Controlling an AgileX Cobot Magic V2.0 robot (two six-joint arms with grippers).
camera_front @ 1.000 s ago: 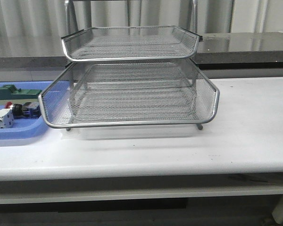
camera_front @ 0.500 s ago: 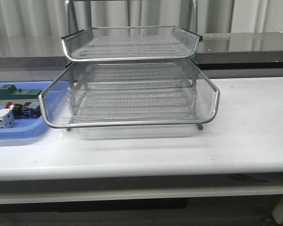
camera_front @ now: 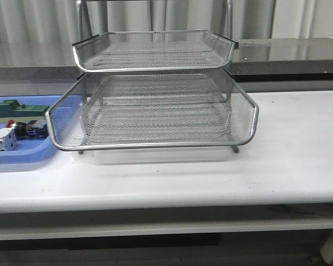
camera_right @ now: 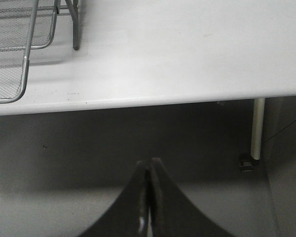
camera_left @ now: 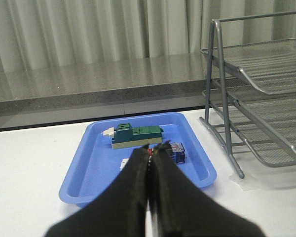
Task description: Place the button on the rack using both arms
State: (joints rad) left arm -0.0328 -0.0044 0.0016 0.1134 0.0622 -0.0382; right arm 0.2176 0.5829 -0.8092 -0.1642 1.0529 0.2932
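Left gripper point(camera_left: 152, 150) pinched closed and empty, its tips in line with the button point(camera_left: 173, 151), which lies in the blue tray point(camera_left: 98, 163) beside the rack point(camera_front: 155, 105). Right gripper point(camera_right: 150, 165) closed too, high out in front of the table point(camera_right: 187, 59) edge.

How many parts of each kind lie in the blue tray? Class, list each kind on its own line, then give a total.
Green rectangular block: 1
Button: 1
White boxy component: 1
Total in the blue tray: 3

Soft, even light; faint shadows; under-table area dim.
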